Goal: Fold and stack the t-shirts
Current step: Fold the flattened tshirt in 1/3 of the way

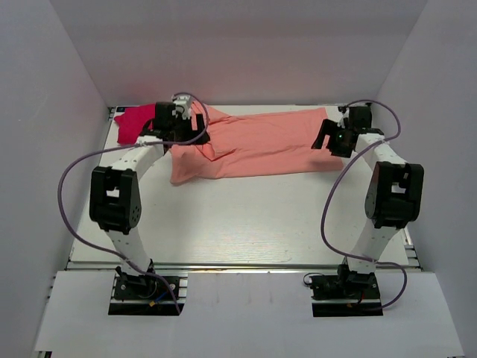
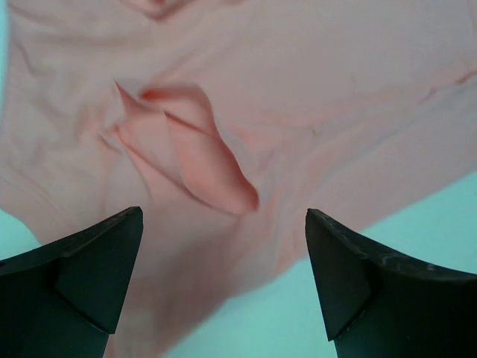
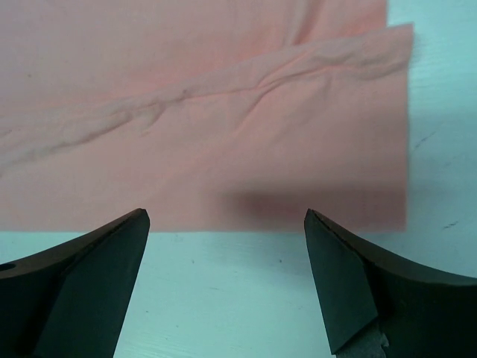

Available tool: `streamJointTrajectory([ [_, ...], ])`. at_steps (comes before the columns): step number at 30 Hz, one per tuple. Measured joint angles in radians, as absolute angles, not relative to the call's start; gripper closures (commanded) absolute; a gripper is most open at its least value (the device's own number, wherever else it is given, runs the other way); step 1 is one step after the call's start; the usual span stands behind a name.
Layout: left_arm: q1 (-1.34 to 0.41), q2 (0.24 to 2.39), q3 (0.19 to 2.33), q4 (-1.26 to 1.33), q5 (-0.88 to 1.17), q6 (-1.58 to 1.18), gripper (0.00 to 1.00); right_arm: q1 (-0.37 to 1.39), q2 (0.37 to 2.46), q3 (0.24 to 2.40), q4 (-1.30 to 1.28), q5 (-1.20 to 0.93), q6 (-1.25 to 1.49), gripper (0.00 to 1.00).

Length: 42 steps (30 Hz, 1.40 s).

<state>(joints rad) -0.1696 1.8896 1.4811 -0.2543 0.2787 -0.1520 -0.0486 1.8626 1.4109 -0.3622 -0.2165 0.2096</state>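
Salmon tee (image 1: pixel 261 145) lying flat, creased, one raised pucker; magenta bundle (image 1: pixel 133 124) beside.

- The near half of the surface (image 1: pixel 246 224), between the arm bases and the salmon t-shirt (image 1: pixel 261 145), lies bare and open to pass.
- The salmon t-shirt spreads low across the far half, with a raised fold (image 2: pixel 201 164) at its left end.
- The magenta bundle (image 1: pixel 134 123) fills the far-left corner, just beside the left gripper (image 1: pixel 186 125).
- Walls (image 1: pixel 45 149) close the left, far and right sides.
- A purple cable (image 1: pixel 71 179) loops out beside each arm.
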Motion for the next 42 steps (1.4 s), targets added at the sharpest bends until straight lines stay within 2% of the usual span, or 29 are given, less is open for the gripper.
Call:
streamJointTrajectory([
  [3,-0.179,1.818,1.312,-0.199,0.305,-0.186,0.0,-0.042,1.864,1.358,-0.338,-0.24,0.22,0.1],
  [7,-0.172,1.824,1.144,-0.157,0.319,-0.227,0.0,-0.041,1.905,1.325,-0.311,-0.273,0.231,0.1],
  [14,-0.15,1.892,1.135,-0.127,0.311,-0.265,0.0,-0.045,1.984,1.32,-0.232,-0.272,0.257,0.1],
  [19,-0.154,1.833,1.052,-0.094,0.242,-0.302,0.0,-0.044,1.953,1.257,-0.168,-0.24,0.292,0.1],
  [29,-0.156,1.557,0.811,-0.279,0.046,-0.427,0.0,-0.043,1.649,0.87,-0.085,-0.124,0.448,0.1],
  [33,-0.162,1.411,0.702,-0.344,0.067,-0.458,0.0,-0.038,1.509,0.729,-0.083,-0.118,0.464,0.1],
  [38,-0.166,1.251,0.69,-0.384,0.123,-0.463,0.0,-0.03,1.407,0.68,-0.191,-0.108,0.448,0.1],
  [42,-0.175,1.226,0.754,-0.349,0.169,-0.45,0.0,-0.022,1.342,0.694,-0.262,-0.103,0.426,0.1],
])
